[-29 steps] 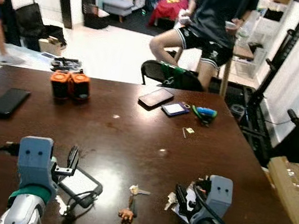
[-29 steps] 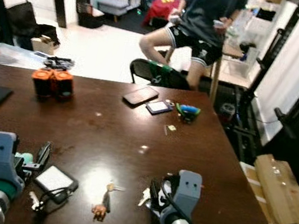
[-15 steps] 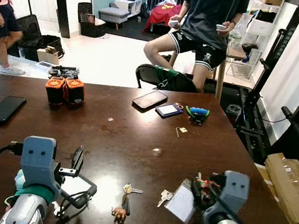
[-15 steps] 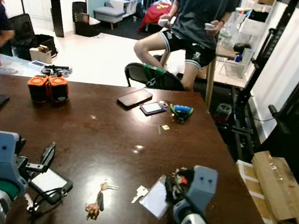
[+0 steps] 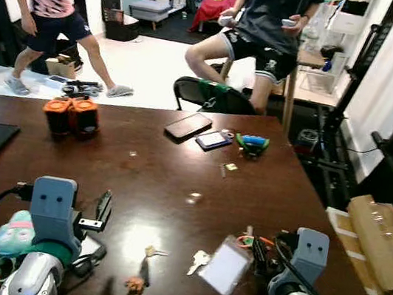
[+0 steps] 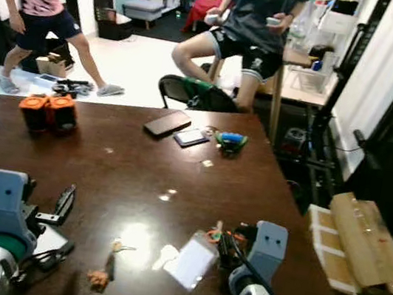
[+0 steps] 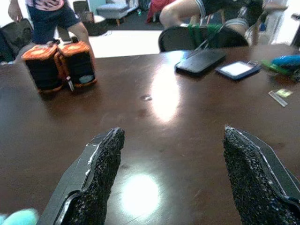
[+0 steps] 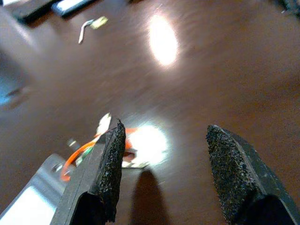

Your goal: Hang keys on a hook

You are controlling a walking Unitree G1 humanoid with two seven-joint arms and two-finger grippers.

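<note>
Jaws of both the right gripper and left gripper are spread, empty, only the right low over the table. The keys, lower centre, look light, loose and floppy. Best pinched at the ring.

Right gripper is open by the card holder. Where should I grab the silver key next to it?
Judging by its pose, take the silver key across its flat bow, coming straight down with the right gripper. It lies flat on the table beside the clear card holder, so a side approach would probably just push it.
</note>
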